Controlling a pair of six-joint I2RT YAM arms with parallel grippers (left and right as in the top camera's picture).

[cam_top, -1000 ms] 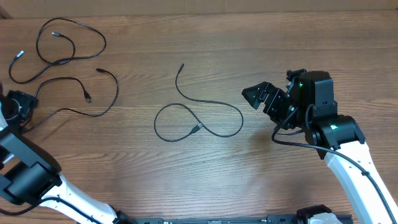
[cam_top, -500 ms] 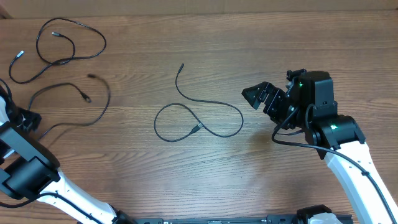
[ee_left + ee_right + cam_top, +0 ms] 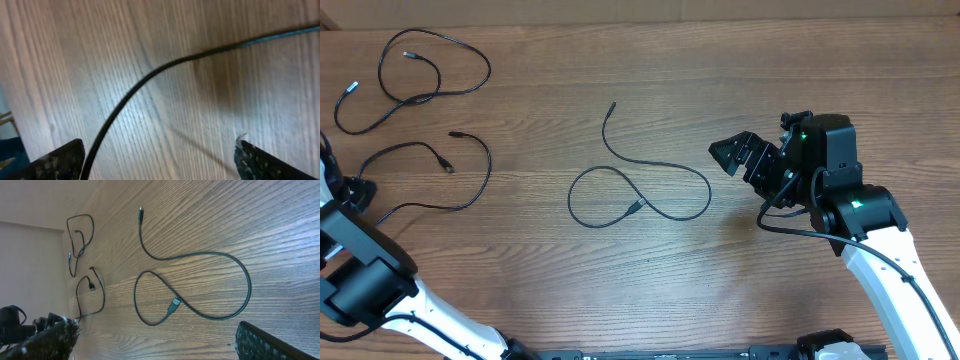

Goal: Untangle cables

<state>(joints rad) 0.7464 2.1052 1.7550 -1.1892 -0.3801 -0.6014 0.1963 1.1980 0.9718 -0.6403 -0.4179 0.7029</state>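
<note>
Cables: three thin black cords, round in section and limp, each lying apart from the others on the wood-grain table [image 3: 800, 60].
Landmark: the middle cable [image 3: 635, 207], curled into a loose figure-eight with a small silvery plug inside its loop and a straight tail ending in a dark plug.
Left cable [image 3: 486, 165]: well to the left of the middle cable, an open hook shape whose one strand trails on toward the left gripper [image 3: 360, 188].
Far cable [image 3: 487, 70]: beyond the left cable, farther still from the middle cable, in overlapping loops that probably want the most sorting.
Left claw: released, fingers wide apart. In the left wrist view the cord curves down between them, close by one finger; whether it touches cannot be told.
Right claw: the right gripper [image 3: 732, 152] is released and empty, hanging just right of the middle cable with its fingers pointing toward it.
Key relation: the middle cable's long axis runs roughly left to right, straight out from the right claw, so the right arm is much the nearer for it.
Handling: slack cord on matte wood should slide easily when dragged.
</note>
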